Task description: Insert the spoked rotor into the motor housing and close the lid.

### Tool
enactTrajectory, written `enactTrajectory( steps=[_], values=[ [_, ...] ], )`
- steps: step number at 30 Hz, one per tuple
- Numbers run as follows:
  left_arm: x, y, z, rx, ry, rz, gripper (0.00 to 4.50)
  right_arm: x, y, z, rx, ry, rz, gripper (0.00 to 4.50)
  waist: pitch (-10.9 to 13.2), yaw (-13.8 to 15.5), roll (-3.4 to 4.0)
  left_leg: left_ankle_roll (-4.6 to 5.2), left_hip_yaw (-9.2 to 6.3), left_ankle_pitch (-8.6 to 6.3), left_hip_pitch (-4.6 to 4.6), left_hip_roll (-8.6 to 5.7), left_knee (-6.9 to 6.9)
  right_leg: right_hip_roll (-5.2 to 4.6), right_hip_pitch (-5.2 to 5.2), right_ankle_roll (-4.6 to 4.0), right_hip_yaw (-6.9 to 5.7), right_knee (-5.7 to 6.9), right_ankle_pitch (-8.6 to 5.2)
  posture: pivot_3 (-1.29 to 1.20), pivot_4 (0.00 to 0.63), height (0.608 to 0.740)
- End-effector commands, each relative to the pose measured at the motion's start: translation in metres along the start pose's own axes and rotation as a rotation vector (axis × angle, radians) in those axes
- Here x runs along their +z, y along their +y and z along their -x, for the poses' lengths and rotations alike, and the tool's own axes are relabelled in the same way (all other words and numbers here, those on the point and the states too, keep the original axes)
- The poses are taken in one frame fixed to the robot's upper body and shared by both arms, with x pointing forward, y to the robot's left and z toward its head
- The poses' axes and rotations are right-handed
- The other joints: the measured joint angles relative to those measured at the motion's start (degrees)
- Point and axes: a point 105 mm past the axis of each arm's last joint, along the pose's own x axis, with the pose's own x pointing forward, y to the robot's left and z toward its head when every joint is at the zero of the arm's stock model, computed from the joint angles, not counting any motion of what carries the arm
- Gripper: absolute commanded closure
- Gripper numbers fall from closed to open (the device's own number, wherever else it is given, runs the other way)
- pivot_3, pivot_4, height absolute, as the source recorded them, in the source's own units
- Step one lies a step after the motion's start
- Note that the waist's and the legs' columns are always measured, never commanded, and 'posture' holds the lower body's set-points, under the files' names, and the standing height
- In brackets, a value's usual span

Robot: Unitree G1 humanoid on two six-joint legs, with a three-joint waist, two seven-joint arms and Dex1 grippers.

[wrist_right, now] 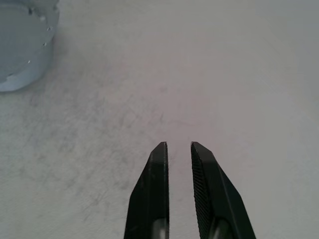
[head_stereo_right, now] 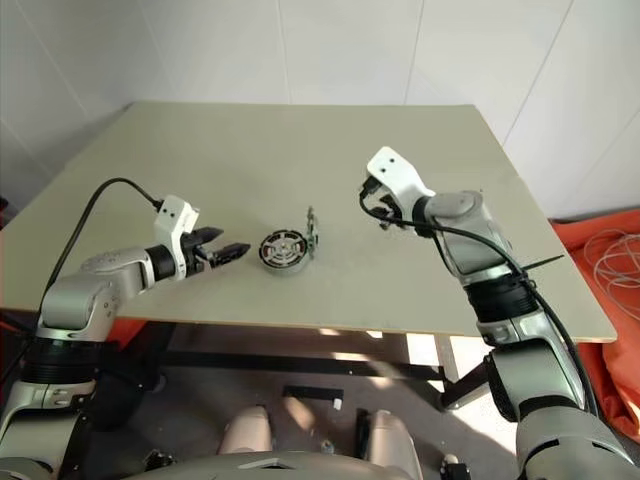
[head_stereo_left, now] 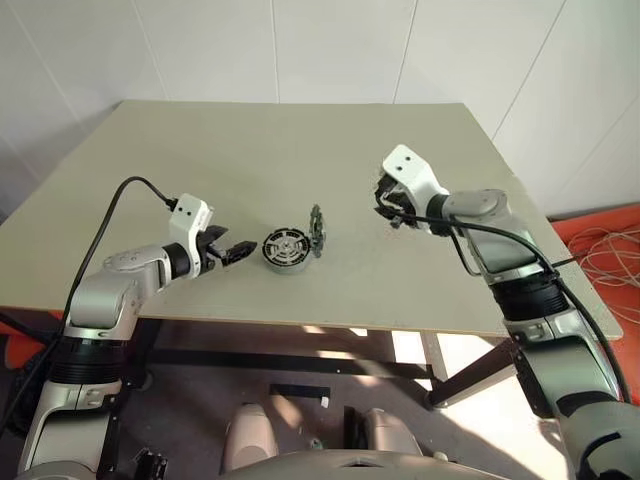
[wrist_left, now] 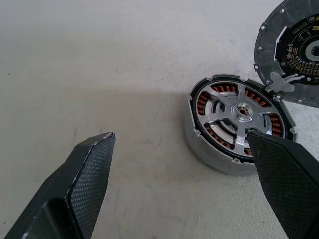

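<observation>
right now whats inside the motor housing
The spoked rotor sits inside the motor housing, with copper windings showing between its spokes. What lies beneath the rotor is covered. The lid stands tilted at the rim, not closed.

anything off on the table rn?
The lid isn't flat: it stands on edge, leaning against the motor housing rim. The spoked rotor sits inside the housing. Nothing spilled or visibly damaged.
</observation>
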Motion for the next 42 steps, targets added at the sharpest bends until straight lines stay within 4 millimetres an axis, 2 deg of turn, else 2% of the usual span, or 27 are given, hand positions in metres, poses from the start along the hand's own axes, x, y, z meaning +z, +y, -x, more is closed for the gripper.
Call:
enactTrajectory(
  steps=[1, 6, 11, 16, 26, 32, 35, 42],
  values=[
    [0.016, 0.0, 0.002, -0.006, -0.039, -0.047, 0.0, 0.022, 0.017, 0.006, 0.047, -0.067, 0.001, 4.45, 0.0, -0.09, 0.0, 0.06, 0.0, -0.04, 0.05, 0.0, 0.0, 0.0, 0.0, 0.0, 0.01, 0.01, 0.0, 0.0, 0.0, 0.74],
    [0.016, 0.001, 0.003, -0.004, -0.037, -0.047, 0.0, 0.035, 0.038, 0.005, 0.123, -0.103, -0.076, 4.45, 0.0, -0.11, -0.01, 0.07, 0.01, -0.04, 0.39, 0.0, -0.05, 0.03, 0.19, 0.35, 0.05, 0.01, -0.2, 0.0, 0.0, 0.74],
    [0.017, 0.001, 0.003, -0.001, -0.04, -0.046, 0.0, 0.045, 0.053, -0.002, 0.157, -0.124, -0.148, 4.45, -0.01, -0.12, -0.01, 0.08, 0.01, -0.04, 0.45, -0.04, -0.05, 0.02, 0.26, 0.37, 0.1, -0.01, -0.21, 0.0, 0.0, 0.74],
    [0.016, 0.001, 0.005, 0.003, -0.039, -0.045, 0.0, 0.059, 0.076, -0.007, 0.22, -0.157, -0.187, 4.45, -0.01, -0.12, -0.01, 0.07, 0.01, -0.04, 0.46, -0.03, -0.05, 0.02, 0.25, 0.36, 0.1, 0.02, -0.2, 0.0, 0.0, 0.74],
    [0.016, 0.0, 0.006, 0.003, -0.035, -0.046, 0.0, 0.086, 0.083, -0.01, 0.251, -0.227, -0.179, 4.45, -0.02, -0.17, -0.03, 0.06, 0.0, -0.04, 0.48, -0.04, -0.08, 0.02, 0.27, 0.37, 0.11, 0.01, -0.2, 0.0, 0.0, 0.74],
    [0.017, 0.002, 0.008, 0.011, -0.038, -0.047, 0.0, 0.101, 0.09, -0.02, 0.278, -0.257, -0.194, 4.45, -0.03, -0.16, -0.04, 0.06, 0.0, -0.04, 0.49, -0.04, -0.09, 0.02, 0.27, 0.37, 0.11, 0.0, -0.2, 0.0, 0.0, 0.74],
    [0.018, 0.005, 0.01, 0.023, -0.038, -0.048, 0.0, 0.102, 0.098, -0.025, 0.306, -0.254, -0.217, 4.45, -0.03, -0.16, -0.04, 0.06, 0.0, -0.04, 0.48, -0.04, -0.09, 0.02, 0.27, 0.37, 0.11, 0.01, -0.2, 0.0, 0.0, 0.74],
    [0.018, 0.008, 0.013, 0.034, -0.034, -0.012, 0.0, 0.086, 0.107, -0.05, 0.322, -0.185, -0.311, 4.45, -0.05, -0.18, -0.08, 0.06, 0.0, -0.04, 0.48, -0.04, -0.1, 0.02, 0.28, 0.35, 0.11, 0.01, -0.19, 0.0, 0.0, 0.74]
  ],
)
